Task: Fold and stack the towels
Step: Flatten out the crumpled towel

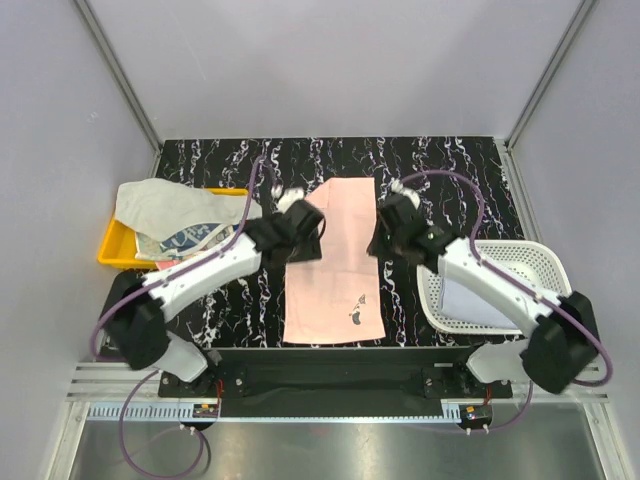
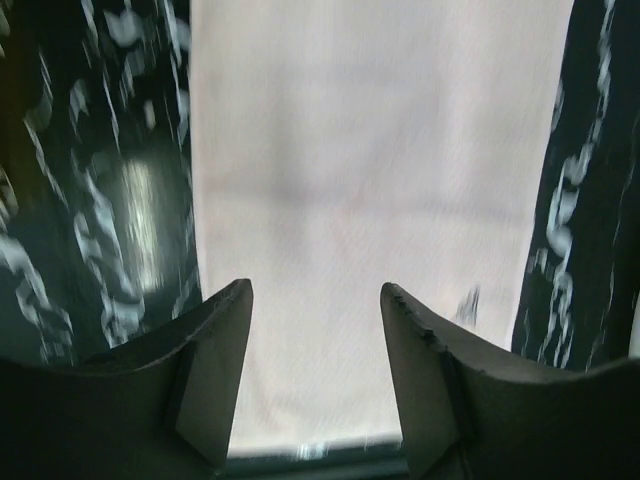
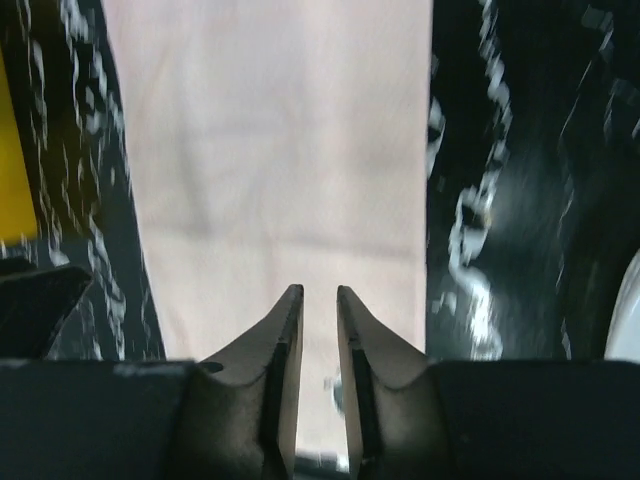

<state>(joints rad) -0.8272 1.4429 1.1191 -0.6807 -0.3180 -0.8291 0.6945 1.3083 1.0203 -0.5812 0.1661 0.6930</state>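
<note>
Pink towel flat on the desk, below and ahead of both claws.
Your left claw stands open and empty; your right claw is almost closed, a thin gap, no cloth inside. Open the right one wider, lower both onto the side edges together, and pinch evenly so the fold comes out straight.

The far strip of the table lies open. The left arm and right arm crowd the pink towel from both sides. A heaped yellow tray blocks the left edge, a white basket the right.
</note>
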